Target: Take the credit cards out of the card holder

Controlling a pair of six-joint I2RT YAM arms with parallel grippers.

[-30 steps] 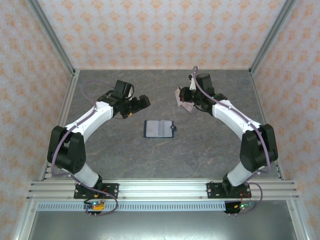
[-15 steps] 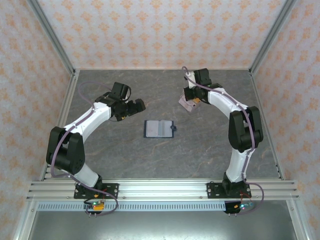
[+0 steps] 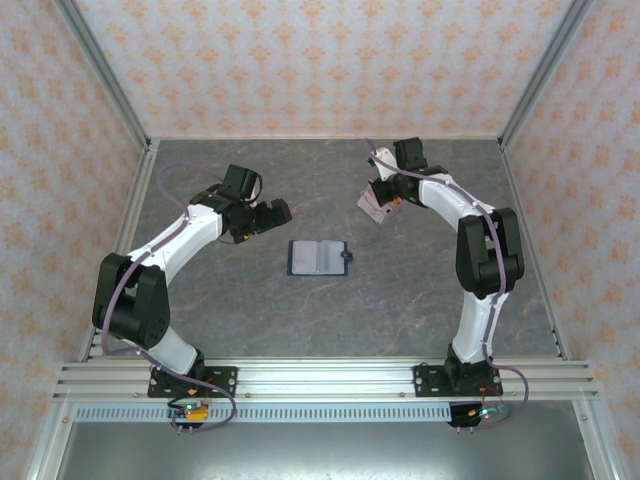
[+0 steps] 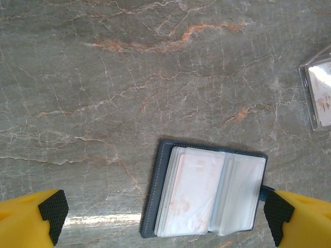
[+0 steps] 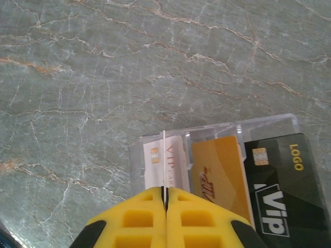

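The table (image 3: pixel 250 310) is a grey slab with marble-like veins and rusty streaks. It is boxed in by walls of orange floral wallpaper (image 3: pixel 320 60), with aluminium rails (image 3: pixel 320 378) along the bottom of the top view.

The card holder (image 3: pixel 317 257) lies open and flat at the centre of the top view, between the two arms and apart from both. In the left wrist view it sits at lower centre. It has a dark blue stitched cover, a small tab (image 4: pixel 265 192) on its right edge and clear plastic sleeves inside. A pale card with pinkish print shows through the left sleeves.

The left gripper (image 3: pixel 282 209) hangs to the upper left of the holder, jaws spread wide and holding nothing. Its black ribbed pads (image 4: pixel 53 208) on yellow fingers sit in the lower corners of its wrist view.

To the upper right of the holder, a clear plastic tray (image 5: pixel 217 130) with dividers holds the credit cards (image 5: pixel 220 170) side by side. A pinkish one reads "VIP", an orange one carries script I cannot read, and a glossy black one shows "LOGO" in yellow and "VIP" in white.

The right gripper (image 5: pixel 166 192) is over the tray, its yellow fingers pressed together on a thin card (image 5: pixel 164 155). That card is seen edge-on as a pale line across the pinkish card.
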